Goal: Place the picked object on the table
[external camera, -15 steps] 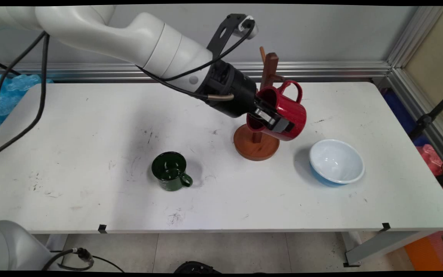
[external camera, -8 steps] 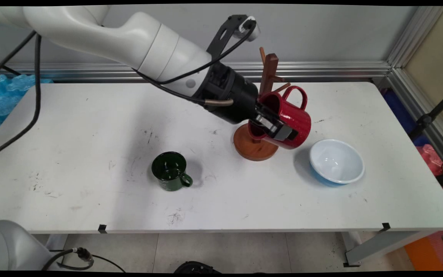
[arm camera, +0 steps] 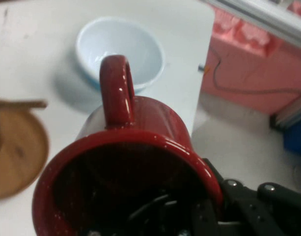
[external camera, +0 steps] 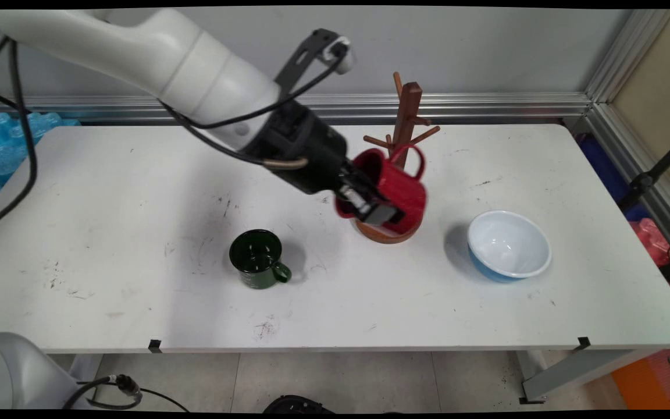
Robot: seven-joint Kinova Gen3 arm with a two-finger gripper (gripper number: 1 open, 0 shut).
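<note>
My gripper [external camera: 370,203] is shut on the rim of a red mug [external camera: 396,187], one finger inside and one outside. The mug is tilted, handle up, and hangs in the air in front of the wooden mug tree [external camera: 407,113], just over its round base [external camera: 390,233]. In the hand view the red mug [arm camera: 135,162] fills the frame, its handle pointing up, with the gripper [arm camera: 189,216] at its lower rim. The mug's handle is off the tree's pegs.
A dark green mug [external camera: 258,259] stands upright left of the tree base. A white bowl with a blue outside [external camera: 508,244] sits to the right, also the bowl [arm camera: 120,51] in the hand view. The table's right edge [external camera: 626,221] is near it.
The gripper with the red mug has swung left, from the right side of the tree's post to in front of it, over the base.
</note>
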